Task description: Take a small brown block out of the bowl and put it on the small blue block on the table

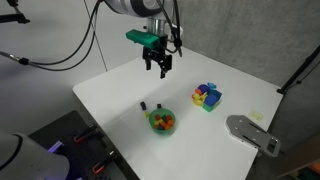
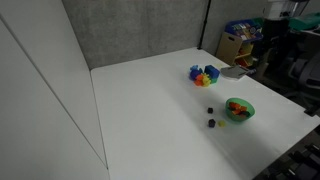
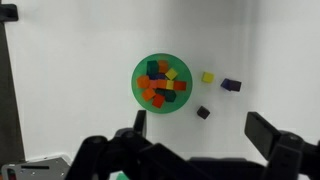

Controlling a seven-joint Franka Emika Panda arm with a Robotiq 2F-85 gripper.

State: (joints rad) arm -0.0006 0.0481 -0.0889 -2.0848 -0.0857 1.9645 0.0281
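The small translucent green bowl (image 3: 140,72) holds several coloured blocks, among them orange, red, green, yellow and dark ones; I cannot pick out a brown one for sure. It shows in both exterior views (image 1: 152,126) (image 2: 248,104). The small blue block (image 3: 231,85) lies on the white table beside the bowl, with a dark brown block (image 3: 203,112) and a yellow block (image 3: 207,77) close by. My gripper (image 3: 203,130) (image 1: 157,64) is open and empty, high above the table, with the bowl and loose blocks below it.
A multicoloured cluster of blocks (image 1: 207,96) (image 2: 204,74) stands apart from the bowl. A grey device (image 1: 251,133) lies at a table corner. The white table (image 1: 110,95) extends well beyond the bowl. Cables hang behind the arm.
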